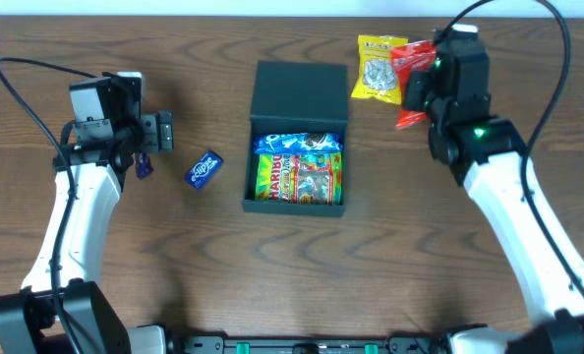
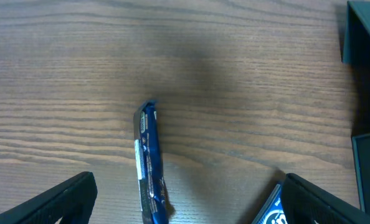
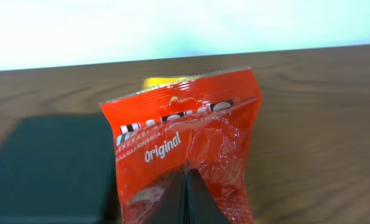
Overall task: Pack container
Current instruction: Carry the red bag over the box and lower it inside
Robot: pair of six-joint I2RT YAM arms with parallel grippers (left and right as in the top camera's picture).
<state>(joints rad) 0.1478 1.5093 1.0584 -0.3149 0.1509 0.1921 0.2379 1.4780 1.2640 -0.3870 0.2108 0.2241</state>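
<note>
My right claw clenched on red packet, frame centre, for carrying to container. My left claw spread wide, edge-on blue packet between fingers, lower centre, ready to pinch.

red packet half under right arm; yellow packet mostly behind it in wrist view; container cut by frame edge.

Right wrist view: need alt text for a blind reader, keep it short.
A red snack packet marked "Original" fills the centre, pinched at the bottom of the frame between the shut fingers. The dark teal container sits at lower left, a yellow packet peeks out behind the red one, and the wooden table runs back to a pale wall.
</note>
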